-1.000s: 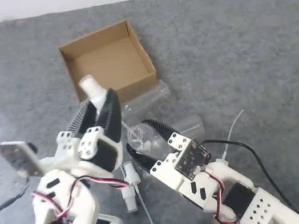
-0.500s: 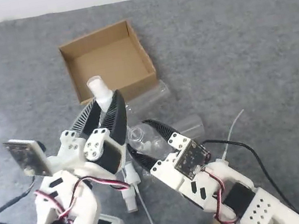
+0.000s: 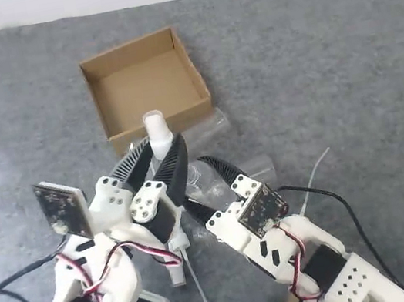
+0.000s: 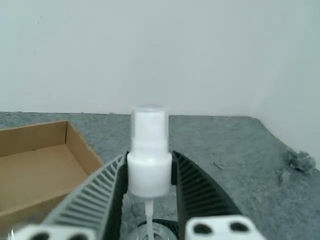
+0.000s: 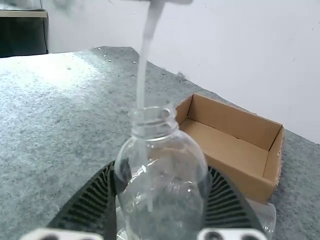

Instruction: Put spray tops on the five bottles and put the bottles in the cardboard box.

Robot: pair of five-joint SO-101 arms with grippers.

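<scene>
- Pinching a white spray top [image 4: 148, 159] by its collar, the left pincer [image 3: 158, 155] holds it upright, near the front wall of the cardboard box [image 3: 145, 83].
- The right pincer [image 3: 202, 188] is pressed around an upright clear bottle [image 5: 161, 185] directly below.
- The top's thin tube [image 5: 142, 65] runs down through the bottle's open neck.
- More clear bottles [image 3: 209, 125] lie just beside the box.
- A loose spray top [image 3: 177, 273] lies on the grey tabletop [image 3: 327, 58] between the arms.

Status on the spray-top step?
Left claw shut on spray top, tube inside bottle neck. Right claw shut on bottle. Loose bottles lie beside cardboard box.
</scene>
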